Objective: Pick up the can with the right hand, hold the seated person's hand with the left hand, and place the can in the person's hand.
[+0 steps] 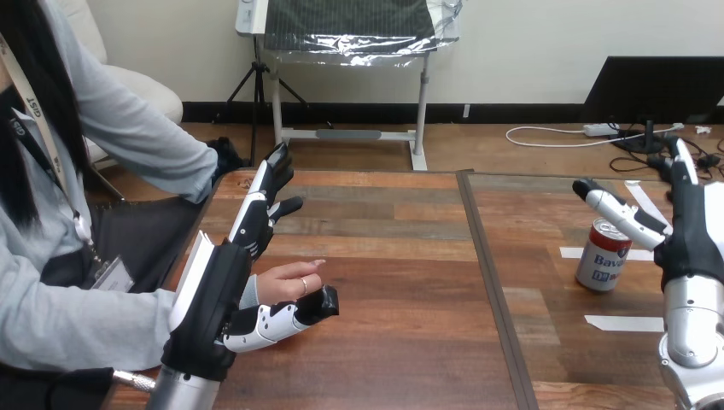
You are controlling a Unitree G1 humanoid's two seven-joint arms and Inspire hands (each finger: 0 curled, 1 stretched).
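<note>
I'm seeing a white can [604, 254] with a red band beside my black-and-white right hand [687, 243], brown wood-grain desk [401, 282] beneath.

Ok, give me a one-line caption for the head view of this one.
Left hand open beside the person's hand; right hand open next to the upright can on the table.

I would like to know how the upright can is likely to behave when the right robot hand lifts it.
The can stands upright and is taller than wide, so a sideways nudge from the right robot hand may tip it, after which it would probably roll. Its glossy wall looks smooth, so likely slippery. Whether it is full cannot be told.
</note>
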